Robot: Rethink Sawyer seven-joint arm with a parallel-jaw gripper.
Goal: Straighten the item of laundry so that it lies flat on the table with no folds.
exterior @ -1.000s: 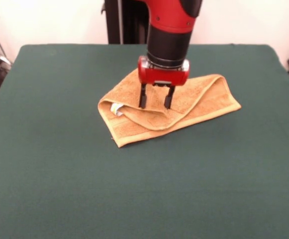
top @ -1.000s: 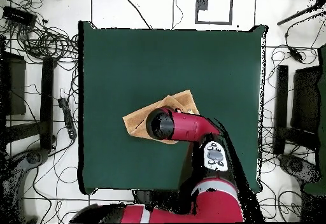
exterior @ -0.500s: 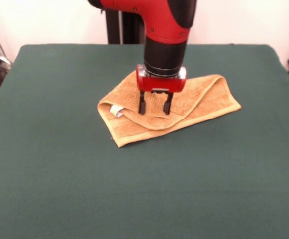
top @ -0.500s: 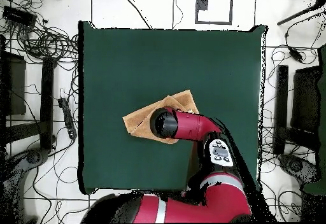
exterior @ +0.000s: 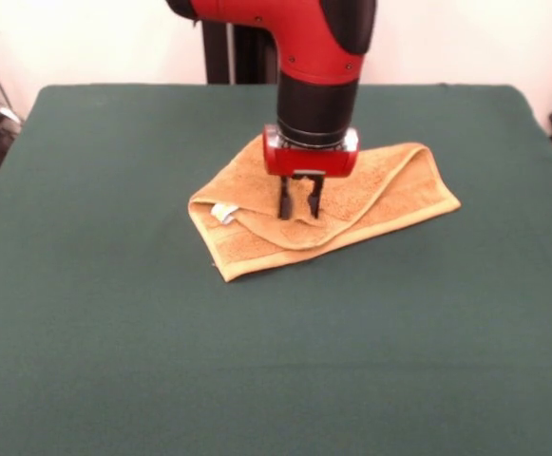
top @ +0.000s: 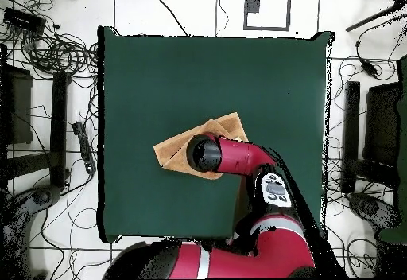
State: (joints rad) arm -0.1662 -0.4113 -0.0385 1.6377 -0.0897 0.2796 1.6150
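Over the folded towel (exterior: 371,190), end effector (exterior: 299,211) points straight down.

Glossy red arm (exterior: 295,28), black cylindrical wrist, red end effector (exterior: 299,206) block, thin black fingers (exterior: 283,199)

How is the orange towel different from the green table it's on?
The towel is orange-tan and small; the table is dark green and far wider. The towel is folded over itself, with the gripper pinching its top layer; the table lies smooth and flat. Both look soft and cloth-like.
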